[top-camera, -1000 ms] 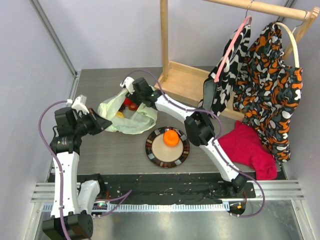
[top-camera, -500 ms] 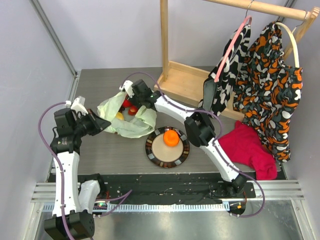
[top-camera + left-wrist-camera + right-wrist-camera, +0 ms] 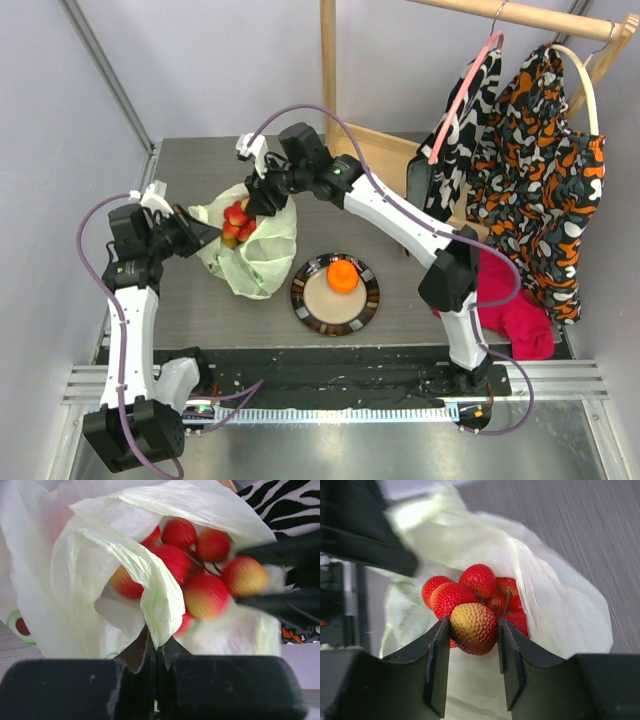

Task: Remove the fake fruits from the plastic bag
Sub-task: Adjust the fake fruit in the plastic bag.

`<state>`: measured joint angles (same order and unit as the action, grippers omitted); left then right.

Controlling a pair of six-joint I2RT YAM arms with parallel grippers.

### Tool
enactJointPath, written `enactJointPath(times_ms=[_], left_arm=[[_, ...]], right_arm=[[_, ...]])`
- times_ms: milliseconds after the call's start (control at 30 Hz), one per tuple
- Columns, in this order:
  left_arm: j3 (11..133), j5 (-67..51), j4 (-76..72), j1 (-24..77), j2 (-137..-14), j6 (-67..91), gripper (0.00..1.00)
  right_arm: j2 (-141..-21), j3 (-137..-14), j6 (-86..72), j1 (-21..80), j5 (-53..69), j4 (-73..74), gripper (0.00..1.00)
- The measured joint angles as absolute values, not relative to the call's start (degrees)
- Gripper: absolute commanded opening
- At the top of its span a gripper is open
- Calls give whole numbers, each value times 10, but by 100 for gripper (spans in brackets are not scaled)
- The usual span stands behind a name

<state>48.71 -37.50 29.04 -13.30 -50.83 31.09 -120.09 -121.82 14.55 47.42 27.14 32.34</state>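
The pale green plastic bag [image 3: 262, 255] hangs bunched up at the left of the table, its mouth facing up. My left gripper [image 3: 203, 233] is shut on a fold of the bag's rim [image 3: 159, 611]. A cluster of red and yellow berries [image 3: 236, 222] hangs at the bag's mouth. My right gripper [image 3: 474, 636] is shut on the lowest berry [image 3: 473, 626], with the other berries [image 3: 479, 580] bunched behind it on stems. A fake orange [image 3: 342, 274] sits on the dark-rimmed plate [image 3: 314, 313]. Any other fruit in the bag is hidden.
A wooden clothes rack [image 3: 372, 160] stands at the back right, with patterned garments [image 3: 540, 170] hanging from its bar. A red cloth [image 3: 500, 295] lies at the right of the table, behind the right arm. Grey walls close off the left side and the back.
My right gripper has closed on a berry and risen up and left, lifting the cluster within the bag's mouth. The bag has been drawn upward and narrower. The left gripper keeps its hold.
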Motion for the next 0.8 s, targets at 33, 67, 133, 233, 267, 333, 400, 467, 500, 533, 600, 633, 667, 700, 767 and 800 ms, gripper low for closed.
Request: enactJointPath(times_ms=[33, 67, 133, 233, 267, 333, 400, 467, 500, 533, 600, 633, 667, 700, 767, 800], left_arm=[[491, -375, 286, -133, -517, 312, 4], [498, -376, 283, -133, -526, 314, 4], [512, -376, 274, -133, -540, 316, 4], [533, -375, 262, -133, -552, 322, 4], [540, -373, 257, -133, -554, 325, 4], [548, -371, 251, -133, -554, 326, 4], [554, -365, 249, -133, -554, 326, 4], [555, -361, 247, -133, -553, 326, 4], [555, -359, 248, -133, -553, 326, 4], [555, -356, 249, -133, -553, 326, 4], [549, -353, 251, -133, -545, 326, 4], [543, -351, 252, -133, -538, 326, 4], [533, -351, 254, -133, -527, 327, 4], [521, -350, 257, -133, -514, 329, 3], [495, -349, 272, -133, -486, 332, 2], [485, -349, 282, -133, -476, 334, 2]], right_arm=[[-1186, -1218, 142, 477, 288, 321, 12], [-1174, -1218, 137, 480, 301, 320, 12], [-1161, -1218, 132, 485, 321, 317, 11], [-1159, -1216, 133, 491, 331, 318, 11], [-1159, -1210, 134, 493, 329, 320, 11], [-1162, -1201, 145, 493, 326, 323, 11], [-1174, -1196, 163, 491, 320, 324, 11], [-1190, -1189, 186, 490, 310, 327, 13], [-1198, -1181, 197, 490, 305, 327, 15], [-1204, -1169, 207, 489, 302, 329, 17], [-1213, -1133, 221, 489, 295, 336, 27], [-1214, -1116, 225, 489, 293, 340, 35], [-1214, -1093, 229, 489, 291, 344, 52], [-1213, -1068, 233, 490, 289, 348, 59], [-1206, -1022, 238, 494, 284, 357, 71], [-1197, -997, 239, 497, 279, 361, 77]])
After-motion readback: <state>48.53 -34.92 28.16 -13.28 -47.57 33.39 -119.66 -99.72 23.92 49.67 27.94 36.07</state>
